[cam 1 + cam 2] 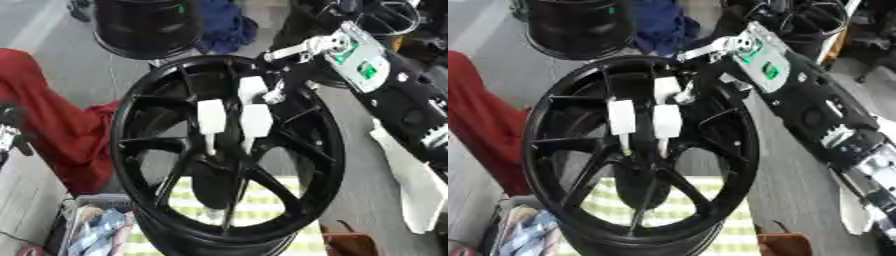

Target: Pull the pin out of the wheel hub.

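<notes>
The pin sits in the wheel hub (219,165); the hub is at the middle of the wheel (131,100), where the spokes meet. My right hand (255,120) comes over the wheel's upper right rim and reaches down inside it. Its fingers (211,116) are straight, pointing at the hub and open beside the pin's white top. I judge they are there so they can close on the pin and pinch it.

I count 3 white-topped pins in the wheel. What seems to be my left hand (9,131) shows left of the wheel; open or closed, I cannot tell. The wheel leans on 1 checked cloth (254,200), likely to steady it. Around it are 2 other wheels (144,25) behind, 1 red cloth (52,125) to the left and 1 blue cloth (223,25) behind.
</notes>
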